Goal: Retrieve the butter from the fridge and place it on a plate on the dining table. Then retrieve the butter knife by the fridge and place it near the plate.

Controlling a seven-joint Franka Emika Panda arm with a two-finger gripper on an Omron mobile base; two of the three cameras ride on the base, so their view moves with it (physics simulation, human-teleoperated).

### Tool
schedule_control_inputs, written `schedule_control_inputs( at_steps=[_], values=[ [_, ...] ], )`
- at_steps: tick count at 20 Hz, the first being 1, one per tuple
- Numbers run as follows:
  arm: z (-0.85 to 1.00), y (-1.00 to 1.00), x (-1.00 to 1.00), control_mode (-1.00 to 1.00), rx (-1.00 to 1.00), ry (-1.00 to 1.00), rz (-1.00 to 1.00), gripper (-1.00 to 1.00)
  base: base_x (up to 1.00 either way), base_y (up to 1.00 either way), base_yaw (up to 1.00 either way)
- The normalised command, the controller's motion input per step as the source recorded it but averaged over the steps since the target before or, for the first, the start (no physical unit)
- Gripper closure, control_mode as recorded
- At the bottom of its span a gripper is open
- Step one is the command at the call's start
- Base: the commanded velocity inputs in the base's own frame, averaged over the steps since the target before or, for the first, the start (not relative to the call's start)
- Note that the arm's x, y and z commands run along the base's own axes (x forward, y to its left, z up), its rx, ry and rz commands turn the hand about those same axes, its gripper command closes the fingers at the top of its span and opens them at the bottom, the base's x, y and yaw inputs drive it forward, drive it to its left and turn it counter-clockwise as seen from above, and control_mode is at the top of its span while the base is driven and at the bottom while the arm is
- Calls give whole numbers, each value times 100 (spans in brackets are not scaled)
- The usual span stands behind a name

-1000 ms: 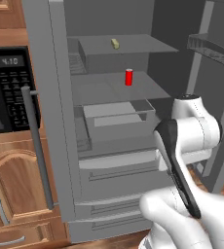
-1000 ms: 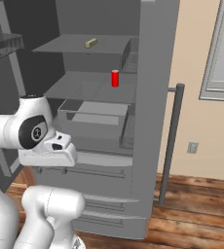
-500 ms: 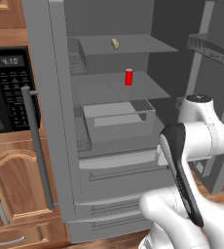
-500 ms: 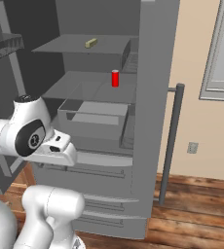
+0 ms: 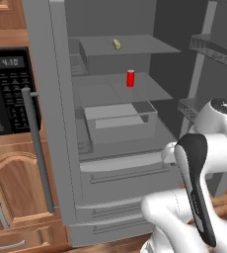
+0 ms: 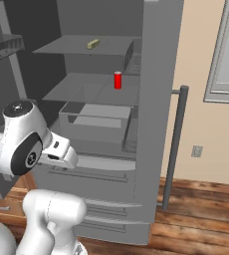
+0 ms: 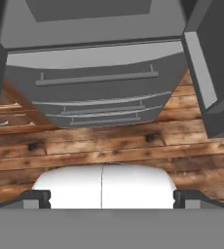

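Fridge (image 5: 61, 148) standing open, both doors swung wide. On the top shelf (image 5: 130, 47), butter (image 5: 116, 44): a small pale yellow stick lying flat, long axis running front to back, slightly toward 11 o'clock in the left base view and toward 2 o'clock in the right base view. One shelf down, at about 5 o'clock from the butter, a red container (image 5: 130, 78) standing upright. Below that, a grey bin (image 5: 120, 121), open-topped, nothing visible inside. Lower drawers (image 7: 97, 82) closed, bar handles across them. Microwave (image 5: 9, 89) at 9 o'clock of the fridge. Gripper (image 7: 112, 199) low before the drawers, aimed at the wood floor (image 7: 109, 146), fingertips spread wide apart, grasping nothing, well below the butter.
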Motion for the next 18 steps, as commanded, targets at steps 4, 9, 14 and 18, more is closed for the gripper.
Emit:
schedule_control_inputs(
  at_steps=[4, 9, 14, 18],
  values=[
    [23, 0, -9, -100, 3, -18, 0, -100, 0, 0, 0],
    [6, 0, -9, -100, 0, -3, 0, -100, 0, 0, 0],
    [0, 0, 0, -100, 0, 0, 0, -100, 0, 0, 0],
    [0, 0, 0, -100, 0, 0, 0, -100, 0, 0, 0]
  ],
)
